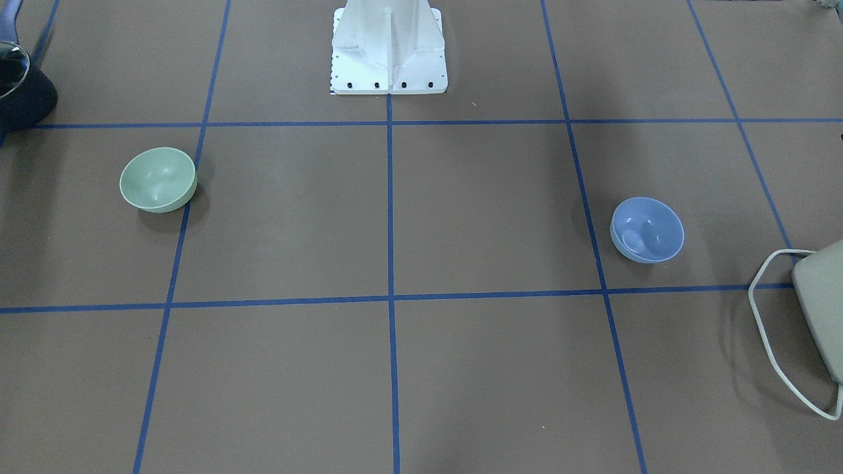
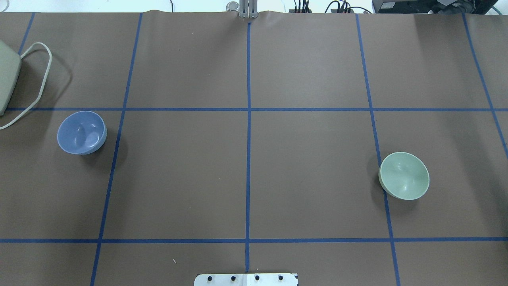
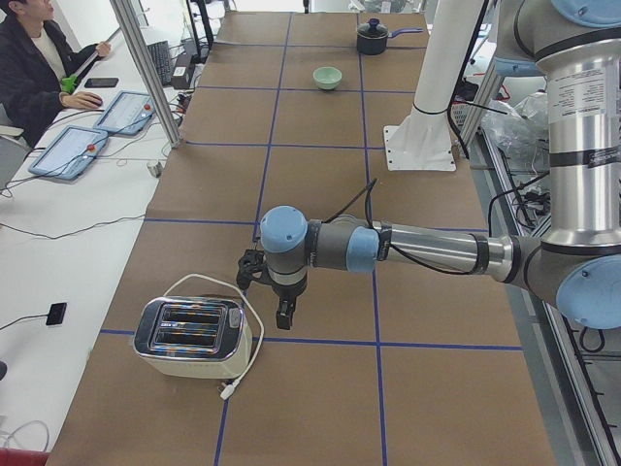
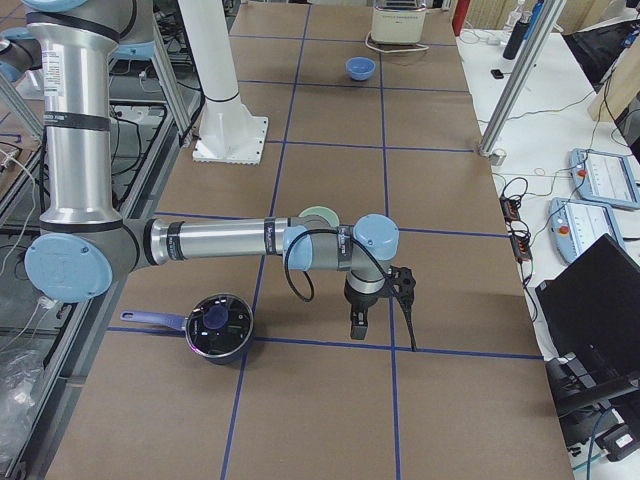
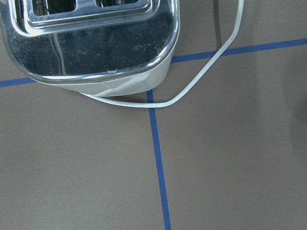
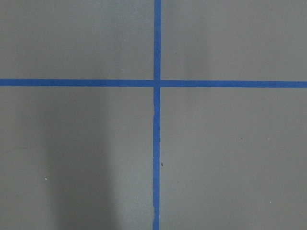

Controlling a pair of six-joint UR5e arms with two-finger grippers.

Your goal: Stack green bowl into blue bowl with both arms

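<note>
Nothing's begun on the table (image 2: 309, 159), I'd say. The left arm (image 3: 427, 248) hangs by the toaster (image 3: 189, 335), the right arm (image 4: 210, 240) by a pot (image 4: 220, 325). Can't tell if the left gripper (image 3: 283, 316) or right gripper (image 4: 358, 325) is spread. The green bowl (image 2: 404, 175) sits on the robot's right, the blue bowl (image 2: 81, 132) on its left, well apart. Next, the right arm probably needs to reach the green one.

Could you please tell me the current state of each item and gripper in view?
Pale mint-green plastic bowl: upright, empty, standing alone.
Periwinkle-blue plastic bowl: upright, empty, nothing stacked in it.
Chrome-and-cream toaster: upright, white cord lying loose beside it.
Dark saucepan: glass lid on.
Left gripper: carries nothing; open or shut, cannot tell.
Right gripper: carries nothing; open or shut, cannot tell.
</note>
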